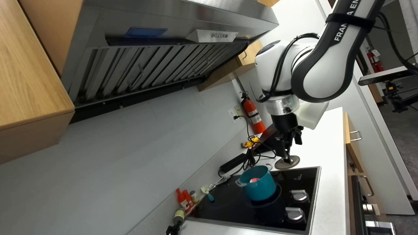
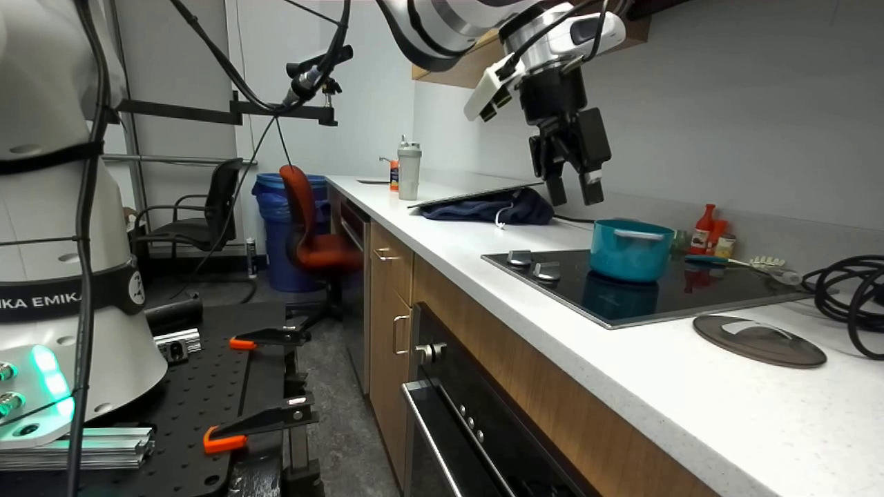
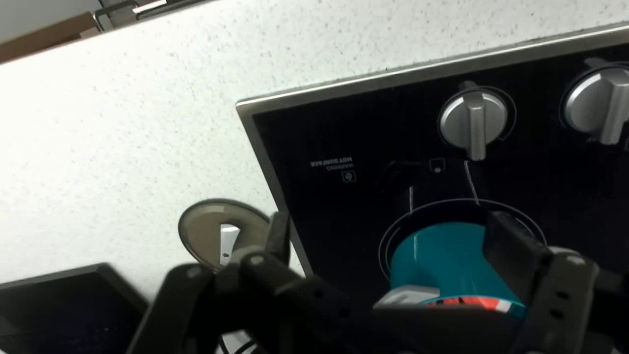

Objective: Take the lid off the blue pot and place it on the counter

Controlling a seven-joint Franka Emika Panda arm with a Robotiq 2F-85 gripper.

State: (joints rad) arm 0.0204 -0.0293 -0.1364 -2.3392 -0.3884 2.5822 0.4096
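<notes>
The teal-blue pot (image 1: 261, 189) stands uncovered on the black cooktop in both exterior views (image 2: 630, 257). Something red and white shows inside it in the wrist view (image 3: 471, 301). The round greyish lid (image 2: 756, 342) lies flat on the white counter (image 2: 663, 376), beside the cooktop's edge and apart from the pot. The lid also shows in the wrist view (image 3: 202, 231), partly behind a finger. My gripper (image 3: 393, 236) has its fingers wide apart with nothing between them. In an exterior view it (image 2: 574, 190) hangs in the air above the level of the pot.
The cooktop (image 3: 344, 132) has raised knobs (image 1: 299, 195) near its front. Red bottles (image 1: 183, 200) and utensils (image 1: 209, 191) lie along the wall side. Black cables (image 2: 856, 297) and a black flat object (image 3: 64, 305) are near the lid. The range hood (image 1: 163, 29) overhangs the cooktop.
</notes>
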